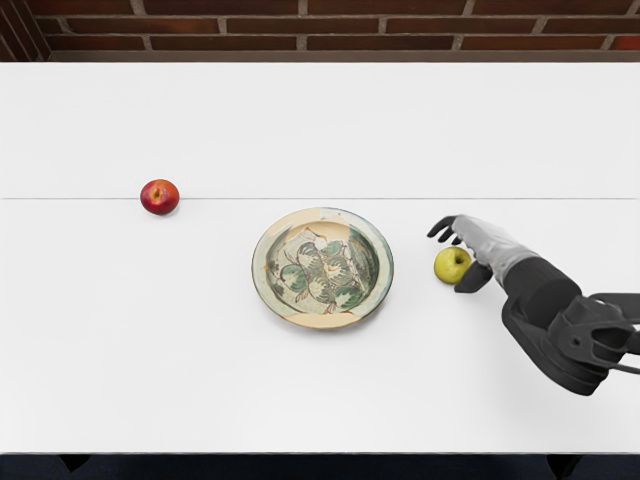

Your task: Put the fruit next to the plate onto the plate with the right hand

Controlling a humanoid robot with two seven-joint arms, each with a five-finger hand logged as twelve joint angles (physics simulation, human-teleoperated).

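Red-brown brick wall along the back, then broad white tabletop [120, 360] filling nearly everything else. At centre, round cream ceramic plate [322, 215] painted with green leaves, bare of fruit. From the right edge, dark-armed grey right hand [478, 252], fingers spread wide, thumb low and the other digits high, holding nothing. Well apart on the far left, small round red apple [159, 196], not the one meant. Just beside the plate's right rim, small round yellow-green apple [452, 264], resting on the table in the open mouth of the hand, on the palm's plate-ward side. Possibly touching the palm; hard to say from this angle. Calls next for closing round it, then lifting and carrying leftward to the plate.
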